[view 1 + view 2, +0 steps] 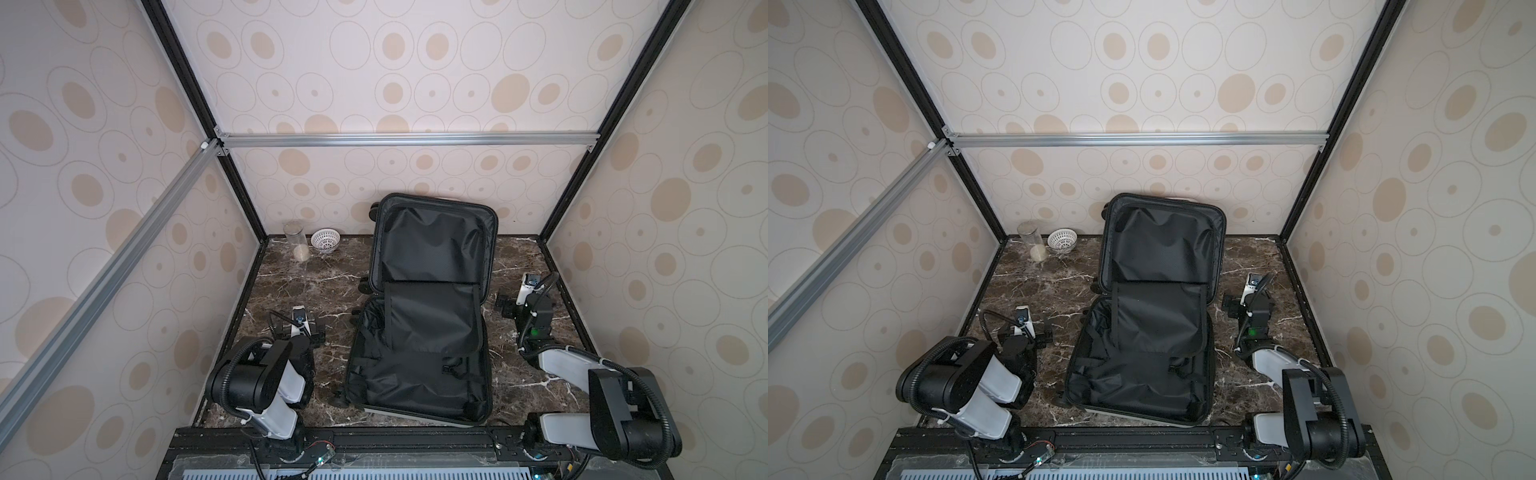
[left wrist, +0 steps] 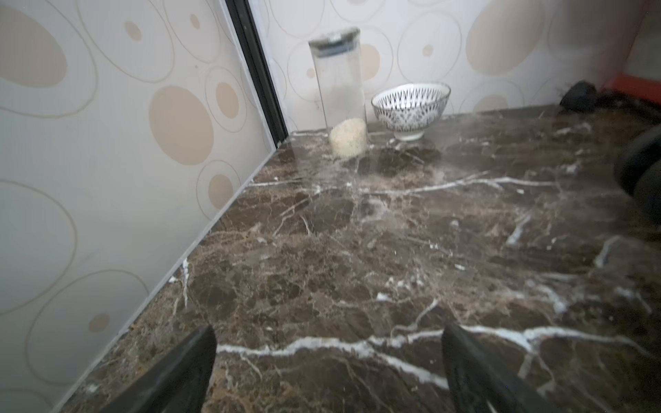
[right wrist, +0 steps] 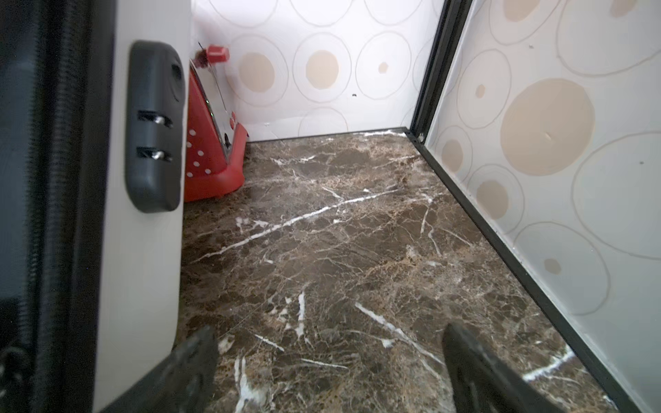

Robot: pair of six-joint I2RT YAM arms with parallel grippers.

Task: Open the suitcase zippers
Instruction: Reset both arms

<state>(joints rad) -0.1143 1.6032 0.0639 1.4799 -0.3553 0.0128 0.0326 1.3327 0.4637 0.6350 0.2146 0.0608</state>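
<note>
The suitcase (image 1: pixel 422 332) lies open at the centre of the marble table (image 1: pixel 291 282), black lining showing, its lid standing up at twelve o'clock. The left hand (image 2: pixel 329 334) sits at its nine o'clock and the right hand (image 3: pixel 329 334) at three o'clock. Both are spread wide and hold nothing. A jar (image 1: pixel 297 245) and bowl (image 1: pixel 325 241) stand at eleven o'clock.

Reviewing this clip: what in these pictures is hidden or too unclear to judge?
1. The zippers: blurred in the right wrist view; their pulls are too small and dark to find on the suitcase in both top views.
2. The toaster: nearly all behind the lid in the top views, half covered by the shell in the right wrist view.
3. The jar: pale grains inside, kind unclear.
</note>
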